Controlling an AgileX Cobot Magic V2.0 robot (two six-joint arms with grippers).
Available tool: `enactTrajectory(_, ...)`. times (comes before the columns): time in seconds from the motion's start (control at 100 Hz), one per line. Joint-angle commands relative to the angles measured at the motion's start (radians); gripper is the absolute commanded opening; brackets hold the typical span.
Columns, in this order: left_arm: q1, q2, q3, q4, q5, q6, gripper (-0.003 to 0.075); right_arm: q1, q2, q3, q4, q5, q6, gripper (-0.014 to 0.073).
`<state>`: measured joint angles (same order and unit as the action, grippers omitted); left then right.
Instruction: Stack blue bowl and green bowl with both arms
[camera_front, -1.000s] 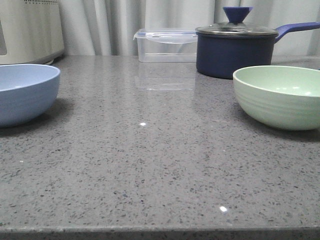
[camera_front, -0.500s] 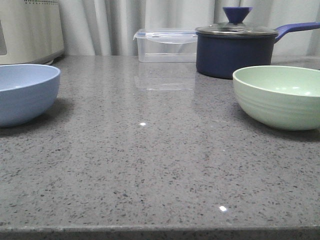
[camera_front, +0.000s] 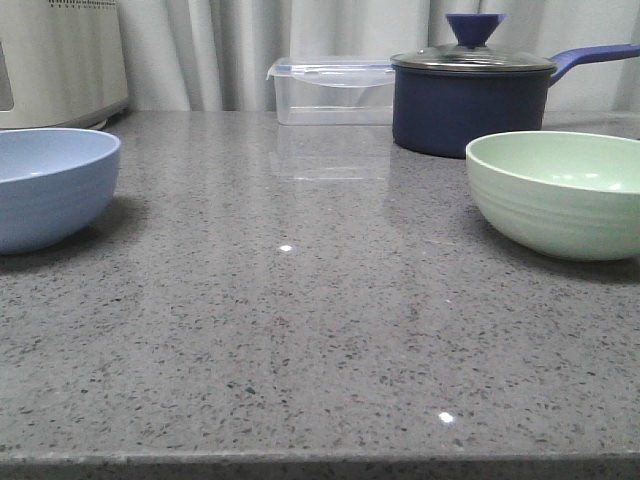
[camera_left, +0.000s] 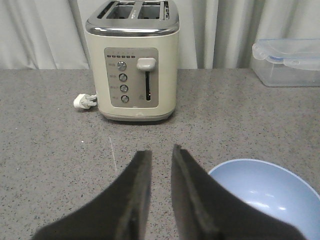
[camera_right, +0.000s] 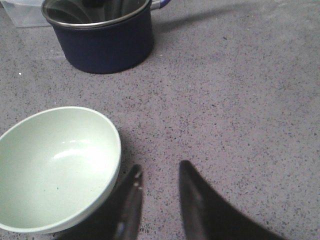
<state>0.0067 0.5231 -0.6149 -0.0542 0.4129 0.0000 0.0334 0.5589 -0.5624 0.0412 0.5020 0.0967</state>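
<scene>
The pale blue bowl (camera_front: 45, 185) stands empty at the left edge of the grey countertop; it also shows in the left wrist view (camera_left: 270, 192). The mint-green bowl (camera_front: 560, 190) stands empty at the right; it also shows in the right wrist view (camera_right: 52, 167). Neither arm shows in the front view. My left gripper (camera_left: 161, 155) is open and empty above the counter, well above the level of the blue bowl's rim. My right gripper (camera_right: 159, 170) is open and empty above the counter, well above the level of the green bowl's rim, not touching it.
A navy saucepan (camera_front: 470, 95) with a glass lid stands behind the green bowl. A clear plastic container (camera_front: 330, 90) sits at the back centre. A cream toaster (camera_left: 132, 60) with its plug (camera_left: 84, 101) stands behind the blue bowl. Curtains hang behind the counter.
</scene>
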Motion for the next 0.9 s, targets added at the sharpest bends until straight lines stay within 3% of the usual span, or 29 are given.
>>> enactTrajectory(0.0, 0.003, 0.013, -0.038, -0.004, -0.082, 0.0, 0.0301, -0.005, 0.017, -0.037, -0.014, -0.068, -0.009, 0.0377)
enactTrajectory(0.05, 0.003, 0.013, -0.038, -0.004, -0.099, 0.0, 0.0375, -0.005, 0.017, -0.037, -0.014, -0.074, -0.009, 0.0393)
enactTrajectory(0.12, 0.003, 0.013, -0.038, -0.004, -0.12, 0.0, 0.0407, -0.005, 0.017, -0.036, -0.014, -0.082, -0.009, 0.039)
enactTrajectory(0.34, 0.003, 0.013, -0.038, -0.004, -0.124, 0.0, 0.0407, -0.004, 0.028, -0.042, 0.029, -0.087, -0.009, 0.039)
enactTrajectory(0.89, 0.003, 0.013, -0.038, -0.004, -0.124, 0.0, 0.0407, -0.001, 0.451, -0.403, 0.118, 0.263, -0.011, 0.039)
